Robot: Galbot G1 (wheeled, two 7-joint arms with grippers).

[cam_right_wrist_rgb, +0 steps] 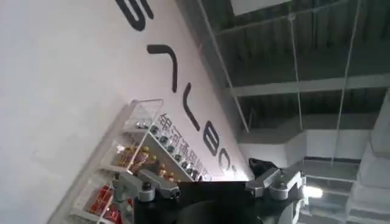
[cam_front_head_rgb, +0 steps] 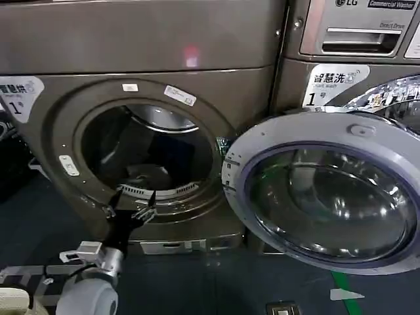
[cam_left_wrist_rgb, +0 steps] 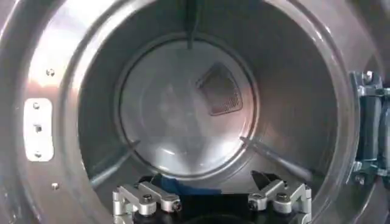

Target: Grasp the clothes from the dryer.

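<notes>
The brown-grey dryer (cam_front_head_rgb: 52, 131) stands at the left, its round porthole uncovered and its steel drum (cam_left_wrist_rgb: 183, 109) lit inside. A dark blue piece of clothes (cam_left_wrist_rgb: 177, 184) lies on the drum floor near the front rim. A pale grey patch (cam_front_head_rgb: 148, 176) low in the drum may be a second piece. My left gripper (cam_front_head_rgb: 133, 202) hangs open just in front of the porthole's lower rim, and in the left wrist view it (cam_left_wrist_rgb: 204, 182) points into the drum with the blue piece just ahead, nothing held. My right gripper (cam_right_wrist_rgb: 201, 176) is open, raised away and pointing at a wall and ceiling.
The dryer's glass door (cam_front_head_rgb: 328, 197) is swung wide to the right, blocking the space before the neighbouring machine (cam_front_head_rgb: 354, 39). The door hinge (cam_left_wrist_rgb: 368, 128) sits at the porthole's side. A green strip (cam_front_head_rgb: 341, 285) lies on the dark floor.
</notes>
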